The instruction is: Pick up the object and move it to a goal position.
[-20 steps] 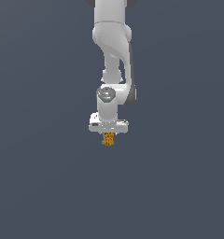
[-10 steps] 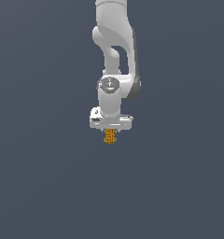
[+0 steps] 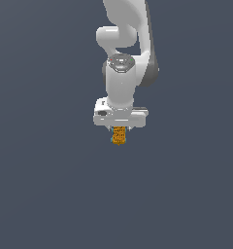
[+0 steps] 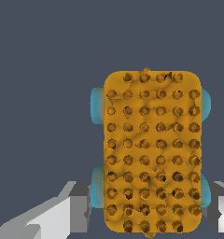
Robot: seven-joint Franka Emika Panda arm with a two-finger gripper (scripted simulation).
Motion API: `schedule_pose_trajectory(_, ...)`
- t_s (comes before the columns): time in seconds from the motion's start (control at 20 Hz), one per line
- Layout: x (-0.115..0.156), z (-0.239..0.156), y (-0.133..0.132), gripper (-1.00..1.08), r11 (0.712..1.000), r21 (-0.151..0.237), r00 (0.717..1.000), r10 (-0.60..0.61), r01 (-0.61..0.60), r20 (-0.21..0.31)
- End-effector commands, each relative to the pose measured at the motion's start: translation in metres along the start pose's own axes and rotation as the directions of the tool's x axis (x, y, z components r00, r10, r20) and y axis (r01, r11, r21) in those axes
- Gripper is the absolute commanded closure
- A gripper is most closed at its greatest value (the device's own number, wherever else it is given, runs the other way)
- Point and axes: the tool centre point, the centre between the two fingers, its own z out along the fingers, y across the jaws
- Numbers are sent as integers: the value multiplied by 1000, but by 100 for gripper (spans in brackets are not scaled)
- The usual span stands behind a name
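Clearly the small orange-yellow rectangular block with the dotted, studded top (image 4: 151, 151) sits between my jaws, which are held wide apart on its two sides; teal bits peek out at those sides, just where my white fingers (image 4: 53, 217) press. In the exterior view the block (image 3: 119, 135) hangs below my white gripper body (image 3: 120, 127), narrower than it. I judge the grip is taken across the short width so the block rides square under the wrist while I carry it toward the goal. No goal marker shows in either view, and I cannot tell whether the grey table lies just beneath. No brand, label or writing is readable anywhere.
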Motion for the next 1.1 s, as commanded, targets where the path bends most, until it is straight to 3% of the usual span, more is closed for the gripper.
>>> schedule_pose_trajectory(0.0,6,-26,-6,108,1000,0,1000,0,0,0)
schedule_pose_trajectory(1.05,58,-208,-46,108,1000,0,1000,0,0,0)
